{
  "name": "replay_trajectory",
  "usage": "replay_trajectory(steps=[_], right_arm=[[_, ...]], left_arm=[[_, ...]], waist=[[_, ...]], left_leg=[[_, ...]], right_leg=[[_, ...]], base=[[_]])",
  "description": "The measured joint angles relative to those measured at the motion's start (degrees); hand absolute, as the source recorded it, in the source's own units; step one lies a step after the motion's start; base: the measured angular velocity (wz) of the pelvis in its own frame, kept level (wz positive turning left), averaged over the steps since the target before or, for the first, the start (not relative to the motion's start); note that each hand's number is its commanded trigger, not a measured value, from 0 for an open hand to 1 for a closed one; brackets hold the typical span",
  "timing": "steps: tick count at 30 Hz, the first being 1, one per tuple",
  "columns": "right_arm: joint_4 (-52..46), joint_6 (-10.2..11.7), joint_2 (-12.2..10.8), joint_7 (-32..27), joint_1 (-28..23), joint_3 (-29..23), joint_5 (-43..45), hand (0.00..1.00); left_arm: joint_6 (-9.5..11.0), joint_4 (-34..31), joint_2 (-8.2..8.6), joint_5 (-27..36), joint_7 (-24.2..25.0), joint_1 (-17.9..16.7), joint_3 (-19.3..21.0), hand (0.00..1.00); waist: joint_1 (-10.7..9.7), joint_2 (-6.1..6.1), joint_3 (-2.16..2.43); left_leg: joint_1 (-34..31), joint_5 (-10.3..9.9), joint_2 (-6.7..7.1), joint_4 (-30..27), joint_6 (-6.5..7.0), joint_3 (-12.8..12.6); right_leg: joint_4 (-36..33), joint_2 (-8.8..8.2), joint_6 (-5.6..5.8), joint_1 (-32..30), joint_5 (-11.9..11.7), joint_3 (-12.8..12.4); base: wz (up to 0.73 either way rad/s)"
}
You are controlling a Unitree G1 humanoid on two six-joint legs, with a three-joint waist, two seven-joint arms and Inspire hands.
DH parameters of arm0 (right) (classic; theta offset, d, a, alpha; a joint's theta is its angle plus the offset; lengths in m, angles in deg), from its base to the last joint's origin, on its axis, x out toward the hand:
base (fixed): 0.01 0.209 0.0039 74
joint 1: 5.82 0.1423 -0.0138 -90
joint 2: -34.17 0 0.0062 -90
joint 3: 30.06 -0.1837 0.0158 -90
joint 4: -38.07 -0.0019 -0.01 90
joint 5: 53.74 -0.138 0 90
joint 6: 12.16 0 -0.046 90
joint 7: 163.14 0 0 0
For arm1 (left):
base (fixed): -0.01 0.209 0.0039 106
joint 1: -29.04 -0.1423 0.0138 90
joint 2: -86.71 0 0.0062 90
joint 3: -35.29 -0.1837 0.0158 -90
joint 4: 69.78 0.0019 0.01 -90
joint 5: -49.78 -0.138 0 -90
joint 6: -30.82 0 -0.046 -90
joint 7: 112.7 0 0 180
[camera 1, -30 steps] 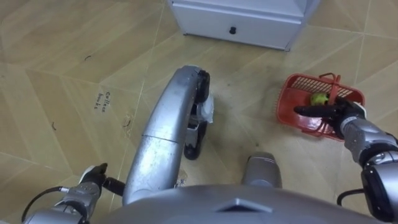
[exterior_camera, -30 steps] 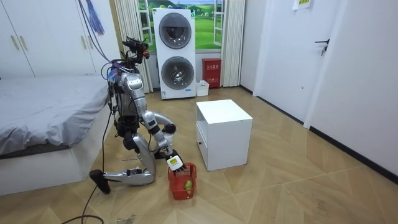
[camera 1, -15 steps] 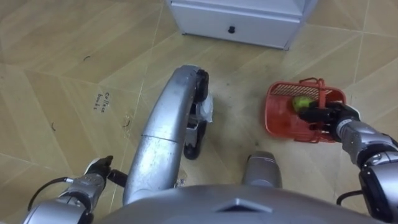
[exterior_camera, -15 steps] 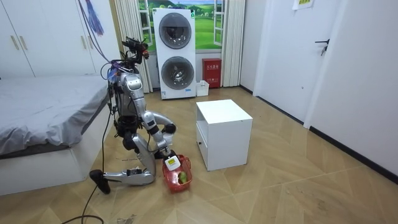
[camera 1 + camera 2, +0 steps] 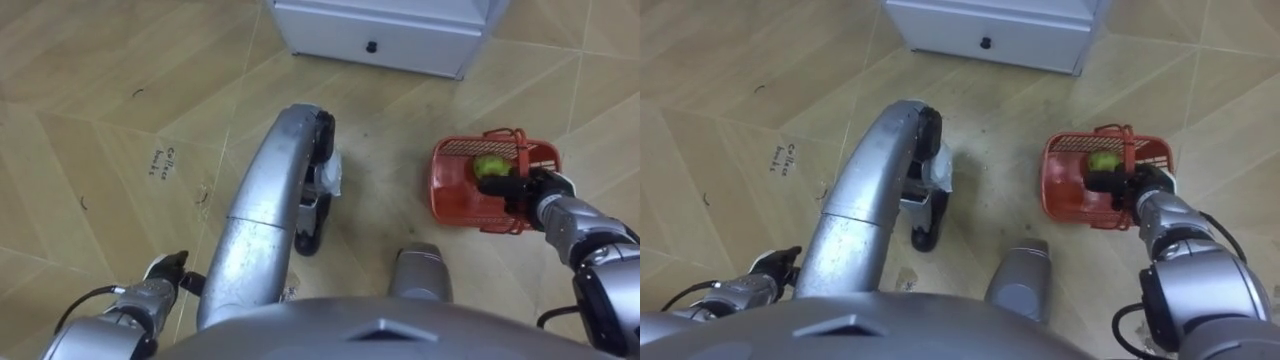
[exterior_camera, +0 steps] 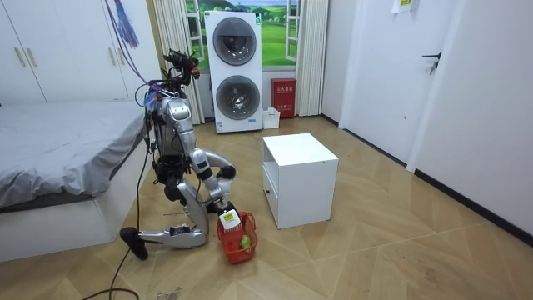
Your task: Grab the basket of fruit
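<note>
The red plastic fruit basket (image 5: pixel 455 205) stands on the wooden floor to my right, in front of the white cabinet, with a green fruit (image 5: pixel 489 165) inside. My right hand (image 5: pixel 530 190) reaches over the basket's near side, its dark fingers curled round the handle. The room view has me kneeling on the floor beside the bed, with the basket (image 6: pixel 236 247) just off my knee and the right hand (image 6: pixel 225 213) on top of it. My left hand (image 5: pixel 160 283) hangs low at the lower left, away from the basket.
A white cabinet (image 5: pixel 380 35) with a small dark knob stands just beyond me. In the room view a bed (image 6: pixel 58 158) is behind me and stacked washing machines (image 6: pixel 233 71) stand by the far wall. Bare wooden floor lies around the basket.
My right hand's fingers went from straight to curled round the handle. The basket shifted left, closer to my knee, and tipped slightly. The left hand drifted a little to the right.
</note>
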State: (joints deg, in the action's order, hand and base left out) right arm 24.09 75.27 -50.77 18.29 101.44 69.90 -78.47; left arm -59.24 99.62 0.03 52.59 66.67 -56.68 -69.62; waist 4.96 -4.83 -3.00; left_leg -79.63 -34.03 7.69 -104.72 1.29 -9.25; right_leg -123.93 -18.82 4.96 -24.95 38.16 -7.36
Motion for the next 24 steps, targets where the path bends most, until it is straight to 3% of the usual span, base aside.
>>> replay_trajectory(steps=[5,16,20,22,24], right_arm=[[-0.17,0.01,0.0,0.05,0.07,-0.08,0.05,1.0],[-3.29,-0.1,0.28,0.28,1.88,-1.11,3.63,1.0],[-7.93,-0.77,0.32,-0.06,2.92,-1.07,7.69,1.0],[-10.65,-2.4,0.32,0.04,3.04,-1.05,9.39,1.0],[-12.24,-3.39,0.3,0.25,3.02,-1.04,9.58,1.0]], left_arm=[[0.02,0.43,-0.04,-0.01,-0.03,1.23,0.75,0.0],[-0.01,-0.09,-1.15,-0.01,0.19,3.55,3.57,0.0],[-0.66,-0.66,-1.36,-0.35,0.16,3.66,5.78,0.0],[-2.07,-1.79,-1.15,-0.53,0.28,3.23,5.85,0.0],[-2.6,-1.94,-1.17,-0.69,0.61,2.47,6.11,0.0]], waist=[[-0.05,-0.42,-0.18],[-1.53,-1.69,-0.54],[-1.19,-2.23,-0.05],[-0.46,-1.35,0.26],[0.16,-0.58,0.71]], left_leg=[[0.21,0.0,-0.04,-0.13,0.0,0.02],[0.67,-0.18,0.05,-2.16,0.36,1.93],[1.37,-0.29,-1.42,-0.68,1.24,2.33],[4.04,0.01,-2.85,3.86,1.8,3.11],[7.84,0.32,-3.89,9.43,2.35,3.21]], right_leg=[[-0.02,0.05,-0.01,0.21,0.0,-0.33],[0.2,2.22,-0.56,2.32,0.26,-0.53],[3.42,5.09,-0.09,2.2,1.71,-2.29],[10.93,6.15,-0.09,2.04,1.71,-2.25],[20.38,5.86,-0.1,3.33,1.68,-1.63]], base=[[0.0],[-0.04],[-0.17],[-0.35],[-0.49]])
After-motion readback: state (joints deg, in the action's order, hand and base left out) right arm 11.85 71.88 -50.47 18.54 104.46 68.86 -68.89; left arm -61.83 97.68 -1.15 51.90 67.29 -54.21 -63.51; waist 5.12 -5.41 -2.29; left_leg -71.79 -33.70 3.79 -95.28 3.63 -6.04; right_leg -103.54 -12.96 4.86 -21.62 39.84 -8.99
